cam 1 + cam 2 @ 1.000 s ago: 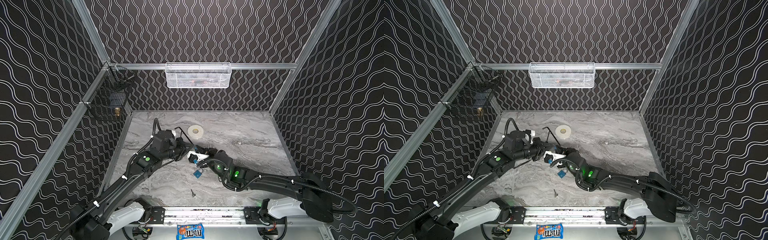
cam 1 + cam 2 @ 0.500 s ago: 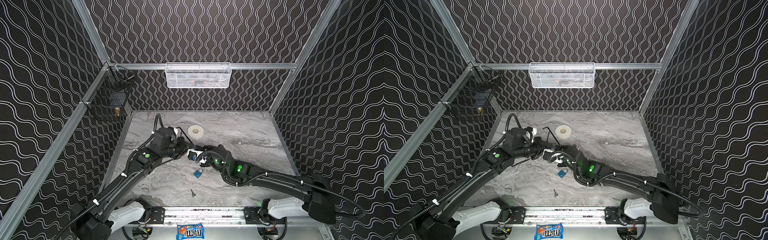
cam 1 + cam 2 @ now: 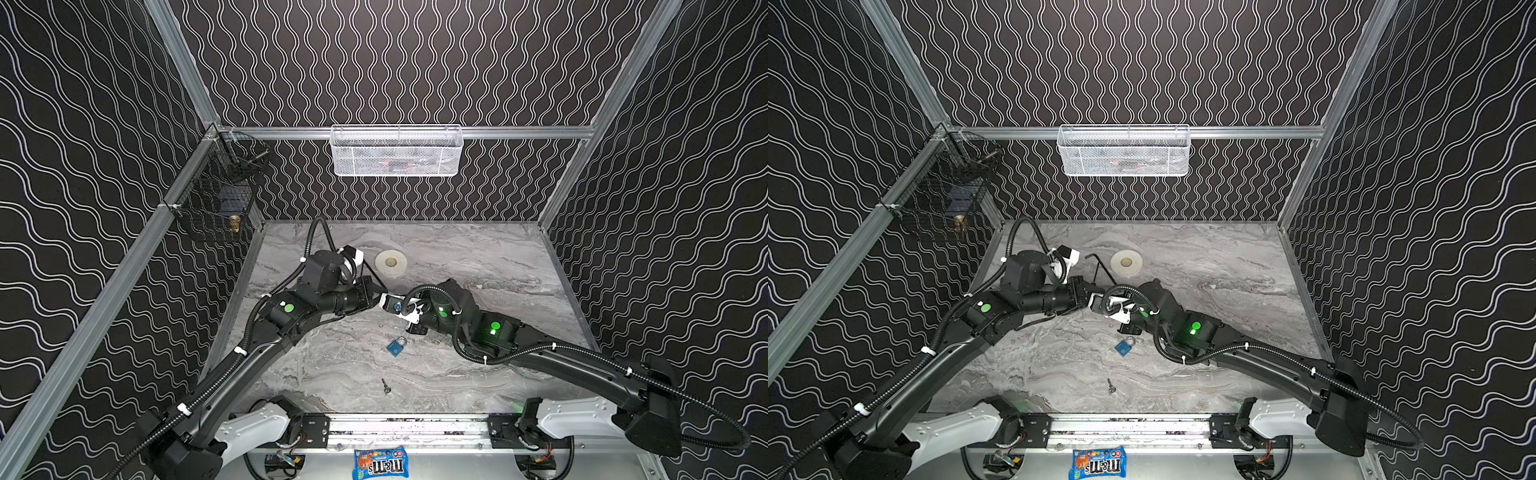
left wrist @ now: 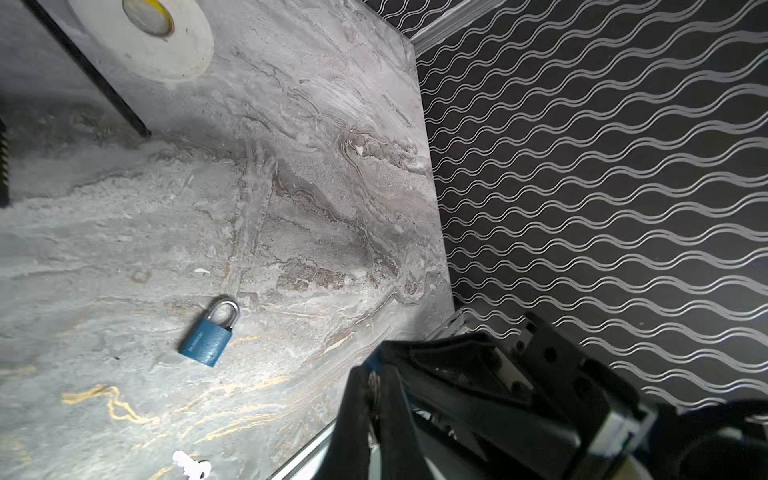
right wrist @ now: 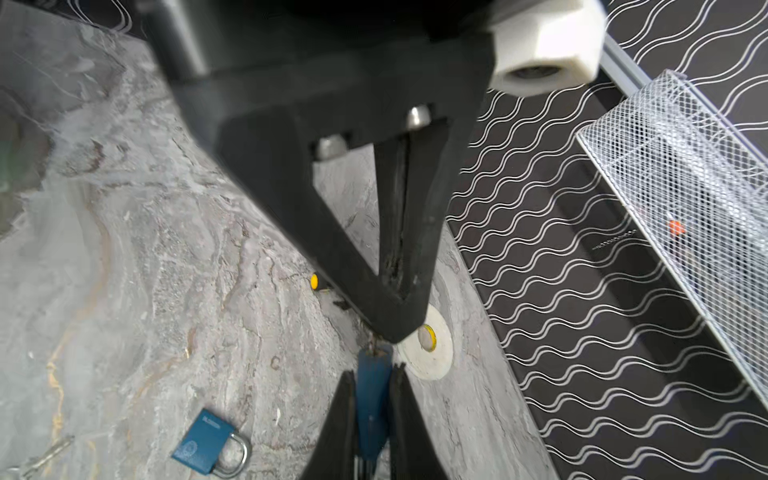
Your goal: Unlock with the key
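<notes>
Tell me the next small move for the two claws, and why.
Probably open the right claw and back it off the padlock for a fresh grip, while the left claw keeps its hold. It pinches what looks like a key, tip at the end of the blue padlock clamped in the right claw; how deep it sits is hidden.

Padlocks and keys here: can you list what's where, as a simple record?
Held padlock: blue, clamped in right gripper, off the table
Left gripper: shut, seemingly pinching a small key at that padlock's end
Loose padlock: blue, shackle closed, flat on table
Loose key: flat on table, apart from loose padlock
</notes>
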Tool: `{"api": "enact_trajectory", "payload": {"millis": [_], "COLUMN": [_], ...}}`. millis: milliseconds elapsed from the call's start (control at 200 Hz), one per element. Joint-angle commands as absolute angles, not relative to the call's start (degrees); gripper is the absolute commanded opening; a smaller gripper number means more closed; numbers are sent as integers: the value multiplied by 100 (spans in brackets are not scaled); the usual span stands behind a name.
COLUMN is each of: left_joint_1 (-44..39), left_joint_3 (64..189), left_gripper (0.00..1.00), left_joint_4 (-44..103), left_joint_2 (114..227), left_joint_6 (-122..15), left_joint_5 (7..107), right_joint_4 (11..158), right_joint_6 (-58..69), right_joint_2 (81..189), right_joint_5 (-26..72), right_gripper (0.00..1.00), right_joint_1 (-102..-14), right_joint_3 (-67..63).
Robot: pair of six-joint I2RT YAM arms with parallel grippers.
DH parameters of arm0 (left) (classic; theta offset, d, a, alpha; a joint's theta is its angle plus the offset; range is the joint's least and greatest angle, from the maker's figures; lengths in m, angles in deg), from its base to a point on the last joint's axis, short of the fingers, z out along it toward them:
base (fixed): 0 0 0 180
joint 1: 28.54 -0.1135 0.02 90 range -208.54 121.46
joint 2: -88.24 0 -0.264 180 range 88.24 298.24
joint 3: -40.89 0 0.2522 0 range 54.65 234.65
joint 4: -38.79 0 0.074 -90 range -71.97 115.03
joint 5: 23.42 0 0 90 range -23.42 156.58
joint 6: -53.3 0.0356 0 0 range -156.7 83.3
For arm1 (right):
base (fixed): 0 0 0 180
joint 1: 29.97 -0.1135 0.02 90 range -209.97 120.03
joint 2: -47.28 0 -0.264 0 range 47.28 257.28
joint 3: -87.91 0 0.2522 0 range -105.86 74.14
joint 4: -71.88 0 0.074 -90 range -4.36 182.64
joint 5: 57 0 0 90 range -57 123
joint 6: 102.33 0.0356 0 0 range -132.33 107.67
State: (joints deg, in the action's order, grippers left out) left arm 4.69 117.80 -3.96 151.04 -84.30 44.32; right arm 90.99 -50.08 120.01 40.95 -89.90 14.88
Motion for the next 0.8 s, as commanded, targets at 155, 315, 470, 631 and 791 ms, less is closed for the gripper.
{"api": "enact_trajectory", "payload": {"millis": [155,315,470,631,791], "left_joint_1": [463,460,460,468,467], "left_joint_3": [11972,11879,11804,11730,11579], "left_gripper": [0,0,0,0,0], "left_joint_4": [-668,-505,-330,30,441], "left_joint_2": [15223,15196,15169,15246,15268], "left_joint_6": [-7702,-8234,-8412,-8464,-8297], "left_joint_5": [4713,4739,4875,4890,4943], "right_joint_4": [8666,8441,8418,8429,8509], "right_joint_6": [-4752,-4804,-4866,-4729,-3699], "right_joint_2": [11992,11981,11912,11685,11472], "right_joint_5": [3234,3599,3783,3679,3372], "right_gripper": [0,0,22,46,60], "right_joint_1": [-9017,-9024,-9021,-9029,-8795], "right_joint_3": [1362,1405,1464,1582,1598]}}
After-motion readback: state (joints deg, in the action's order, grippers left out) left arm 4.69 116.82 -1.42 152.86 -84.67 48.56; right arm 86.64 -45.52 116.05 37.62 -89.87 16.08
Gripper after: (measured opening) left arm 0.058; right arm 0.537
